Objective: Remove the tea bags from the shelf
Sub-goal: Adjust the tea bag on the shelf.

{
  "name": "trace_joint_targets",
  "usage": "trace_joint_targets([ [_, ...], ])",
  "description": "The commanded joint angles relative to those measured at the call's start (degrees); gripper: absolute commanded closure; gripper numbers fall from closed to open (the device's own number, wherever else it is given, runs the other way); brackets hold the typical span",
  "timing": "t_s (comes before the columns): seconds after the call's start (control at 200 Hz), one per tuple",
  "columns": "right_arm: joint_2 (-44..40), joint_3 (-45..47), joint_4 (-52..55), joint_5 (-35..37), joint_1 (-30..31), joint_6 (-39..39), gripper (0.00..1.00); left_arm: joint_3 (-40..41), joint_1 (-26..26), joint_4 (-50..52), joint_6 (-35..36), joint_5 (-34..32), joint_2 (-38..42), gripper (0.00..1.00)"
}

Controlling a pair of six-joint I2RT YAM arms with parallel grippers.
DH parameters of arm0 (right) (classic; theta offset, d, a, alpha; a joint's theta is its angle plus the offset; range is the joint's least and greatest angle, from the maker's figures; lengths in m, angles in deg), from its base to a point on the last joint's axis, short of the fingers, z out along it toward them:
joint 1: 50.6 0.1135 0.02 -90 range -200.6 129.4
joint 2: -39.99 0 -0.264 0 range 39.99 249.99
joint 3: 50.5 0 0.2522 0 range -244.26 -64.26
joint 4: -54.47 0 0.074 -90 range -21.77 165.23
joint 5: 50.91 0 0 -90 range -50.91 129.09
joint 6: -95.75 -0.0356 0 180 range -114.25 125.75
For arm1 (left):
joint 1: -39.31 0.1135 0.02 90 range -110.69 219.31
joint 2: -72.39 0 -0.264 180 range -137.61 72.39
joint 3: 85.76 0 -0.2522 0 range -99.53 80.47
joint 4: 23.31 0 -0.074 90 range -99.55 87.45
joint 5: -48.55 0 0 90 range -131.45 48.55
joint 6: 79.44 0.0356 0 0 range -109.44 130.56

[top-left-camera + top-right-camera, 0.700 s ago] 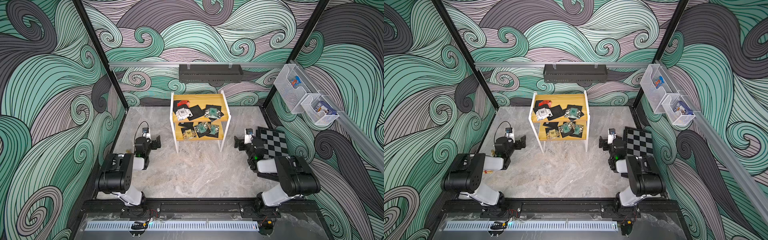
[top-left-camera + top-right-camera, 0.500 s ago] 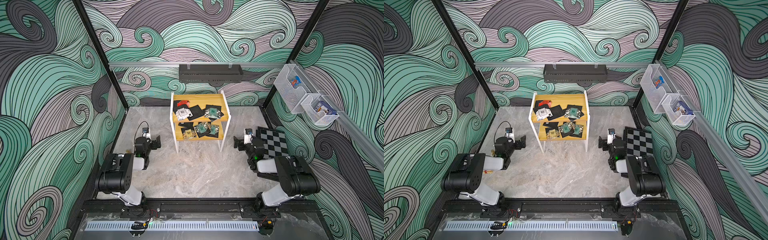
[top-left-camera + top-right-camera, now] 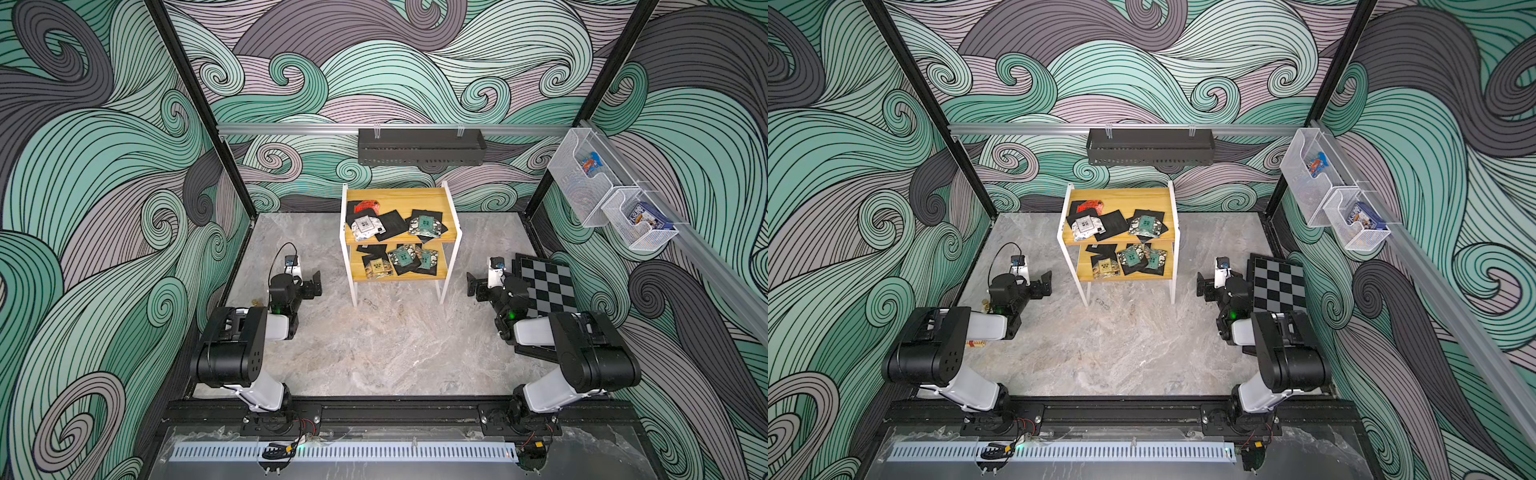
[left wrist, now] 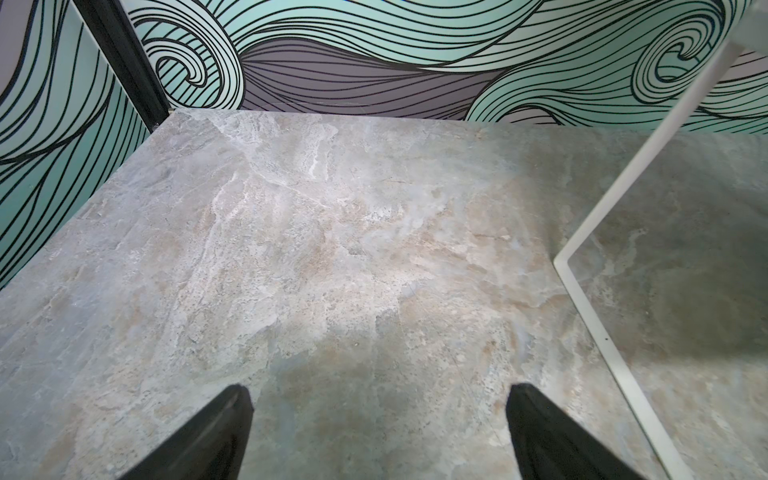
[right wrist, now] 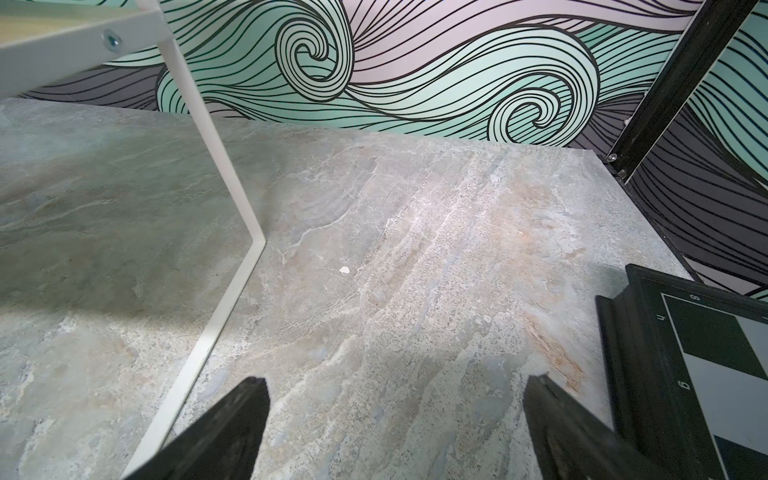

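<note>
Tea bags (image 3: 424, 222) lie scattered on the 2 tiers of the shelf (image 3: 399, 195), far centre of the worktop (image 3: 374, 345); the upper board hides the lower tier's far part. Left pincer (image 4: 376, 399) and right pincer (image 5: 395, 390), either side, are spread and empty; wrist views catch white shelf legs

The grey marbled surface (image 3: 374, 353) bears a two-tier shelf (image 3: 399, 195) of yellow boards on white metal legs and a black-and-grey chequered board (image 3: 548, 286). Small square tea bags (image 3: 424, 222) litter both tiers.
</note>
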Motion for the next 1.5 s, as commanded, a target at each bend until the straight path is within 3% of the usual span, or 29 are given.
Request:
trace_joint_targets([
  [0.0, -0.9, -0.9, 0.4, 0.3, -0.3, -0.7, 0.01, -0.9, 0.0, 0.7, 0.2, -0.3, 0.8, 0.01],
  [0.08, -4.8, -1.9, 5.1, 2.8, -0.4, -1.7, 0.01, -3.5, 0.0, 7.5, -1.4, -4.4, 3.8, 0.01],
  [0.195, -11.9, -6.9, 20.1, 3.3, -0.4, -2.8, 0.01, -9.7, -0.1, 21.8, -2.3, -6.8, 8.1, 0.01],
  [0.3, -16.3, -12.7, 32.9, 4.1, -1.7, -10.4, 0.01, -19.8, 0.0, 41.5, -11.7, -10.2, 8.9, 0.02],
  [0.41, -20.4, -17.5, 40.7, 2.4, -2.1, -15.1, 0.01, -27.0, 0.6, 51.2, -16.0, -1.5, 10.9, 0.01],
  [0.565, -25.4, -28.3, 59.3, -0.2, -3.5, -28.2, 0.01, -35.4, 3.8, 60.4, -32.2, 6.0, 12.6, 0.01],
  [0.655, -29.1, -29.1, 60.6, -4.3, -5.2, -38.7, 0.01, -40.4, 4.8, 62.8, -30.2, 16.4, 11.8, 0.02],
  [0.705, -31.2, -29.0, 59.0, -9.3, -7.1, -41.2, 0.01, -43.7, 4.8, 67.4, -30.3, 18.3, 11.8, 0.05],
  [0.786, -30.7, -35.3, 64.2, -16.6, -8.1, -38.6, 0.01, -48.6, 4.6, 73.6, -30.4, 20.9, 12.8, 0.09],
  [0.846, -29.0, -41.6, 71.5, -19.7, -7.8, -36.5, 0.08, -51.8, 4.6, 77.3, -30.3, 22.0, 14.1, 0.12],
  [1.006, -28.1, -51.8, 81.6, -21.6, -4.5, -33.5, 0.13, -60.6, 3.4, 86.7, -31.4, 25.6, 16.4, 0.15],
  [1.231, -19.8, -72.0, 102.5, -22.3, 3.9, -23.2, 0.29, -66.9, -1.5, 94.9, -31.1, 28.8, 19.1, 0.26],
  [1.491, -10.5, -90.2, 118.3, -15.2, 18.0, -12.6, 0.31, -66.9, -6.0, 97.7, -31.6, 30.0, 22.1, 0.3],
])
